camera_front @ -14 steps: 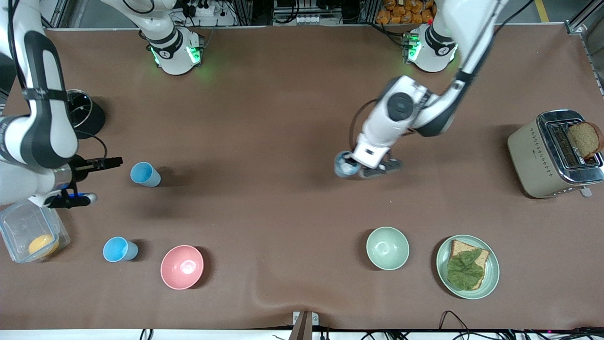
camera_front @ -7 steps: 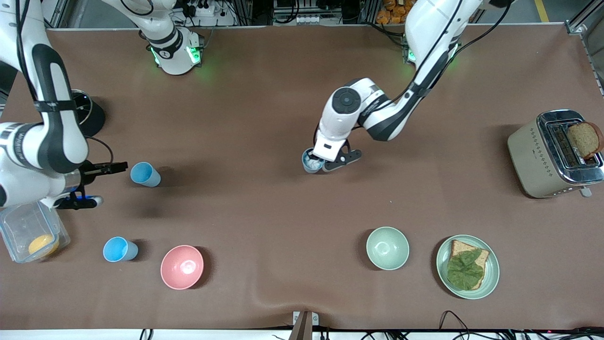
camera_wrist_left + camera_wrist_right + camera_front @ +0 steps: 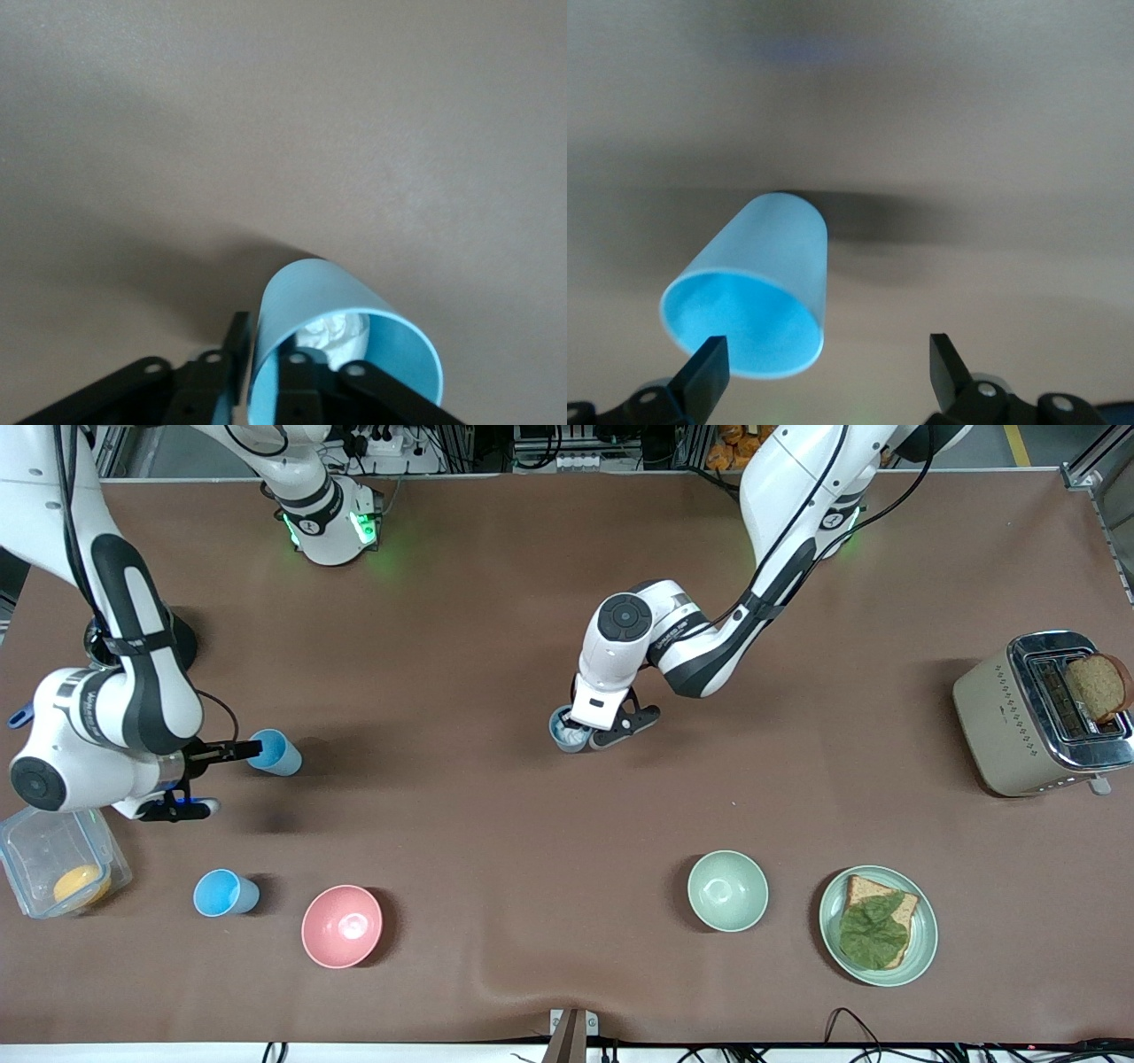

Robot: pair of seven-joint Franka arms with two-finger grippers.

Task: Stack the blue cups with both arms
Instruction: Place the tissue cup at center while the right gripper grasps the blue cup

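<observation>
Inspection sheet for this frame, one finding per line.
Surface: brown table, a low wrinkle at its near edge.
Job's things: three blue cups, none stacked; one at the right gripper, one beside the pink bowl, and a greyer one at mid-table with something white inside.
Clutter: green bowl, plate with bread and a leaf, toaster holding bread, clear box.
Grippers: right gripper open, closing in on its cup; left gripper at the greyer cup's rim.
Cables: loops at the near edge.
Surroundings: cables and bread rolls beyond the far edge.
</observation>
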